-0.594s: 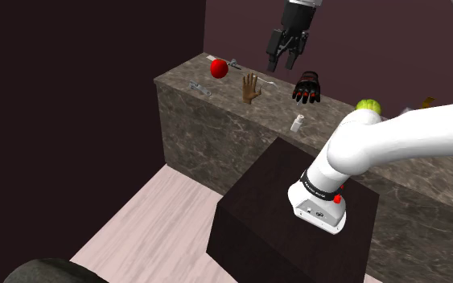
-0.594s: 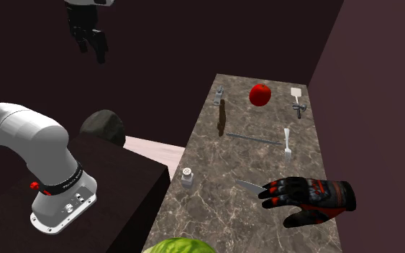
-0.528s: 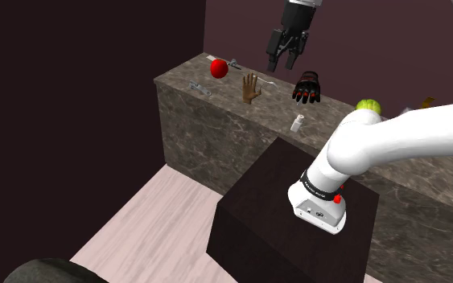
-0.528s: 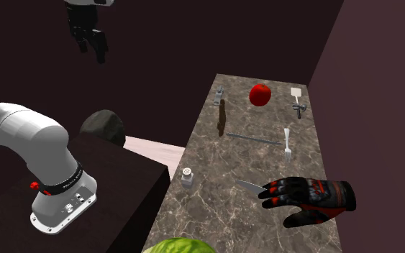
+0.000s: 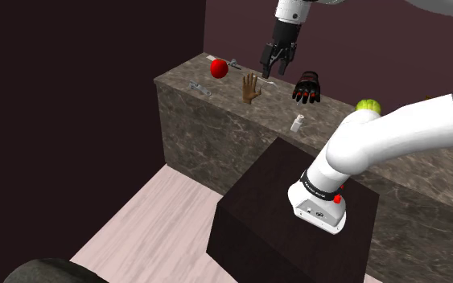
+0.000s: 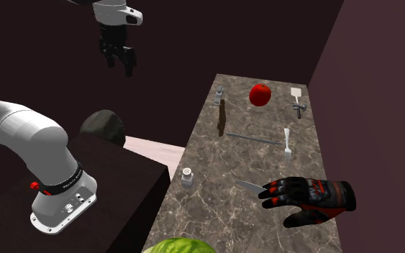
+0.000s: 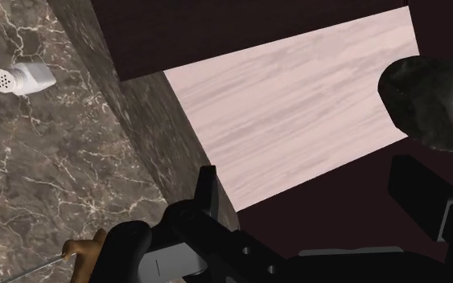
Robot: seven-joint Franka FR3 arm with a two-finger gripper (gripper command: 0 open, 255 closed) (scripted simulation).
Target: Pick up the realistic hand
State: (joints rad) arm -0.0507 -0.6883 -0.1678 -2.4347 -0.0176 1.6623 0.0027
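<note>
The realistic hand (image 5: pixel 251 88) is brown and stands upright, fingers up, on the marble counter (image 5: pixel 216 112). In the second exterior view the hand (image 6: pixel 222 116) appears edge-on near the counter's front edge. My black gripper (image 5: pixel 274 64) hangs open well above it, a little to the shoulder view's right. In the second exterior view the gripper (image 6: pixel 120 62) is high up, left of the counter edge. In the wrist view the fingers (image 7: pixel 207 191) stand apart, and a bit of the brown hand (image 7: pixel 88 248) peeks beside the nearer one.
Also on the counter: a red apple (image 5: pixel 219 68), a black and red glove (image 5: pixel 306 87), a small white shaker (image 5: pixel 297 122), a fork (image 6: pixel 287 144), a spatula (image 6: pixel 297 100), a knife (image 6: pixel 248 187) and green lettuce (image 5: pixel 368 105). The dark stand (image 5: pixel 297 209) sits in front.
The gripper has moved toward the counter, rightward in the second exterior view and slightly left and down in the shoulder view. It stays open. Nothing on the counter moved.
</note>
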